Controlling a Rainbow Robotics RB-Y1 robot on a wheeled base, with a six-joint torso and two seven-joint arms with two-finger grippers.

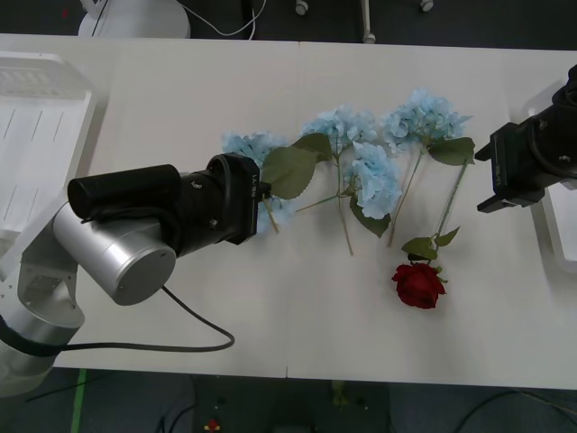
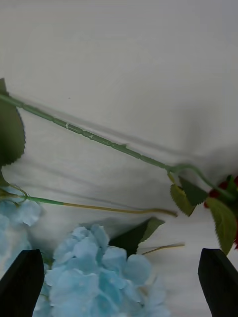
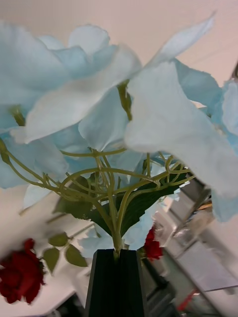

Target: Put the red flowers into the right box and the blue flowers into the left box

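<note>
Several blue flowers lie in a row on the table; the leftmost blue flower has its stem between my left gripper's fingers. In the left wrist view the black fingers are shut on its green stem, with the petals close in front. One red flower lies toward the table's front, right of centre, its stem running under my right gripper. That gripper hovers open at the right. The left box stands far left. A strip of the right box shows at the right edge.
Other blue flowers with broad green leaves crowd the table's middle. The white table's front edge is close, and chair bases stand beyond its far edge.
</note>
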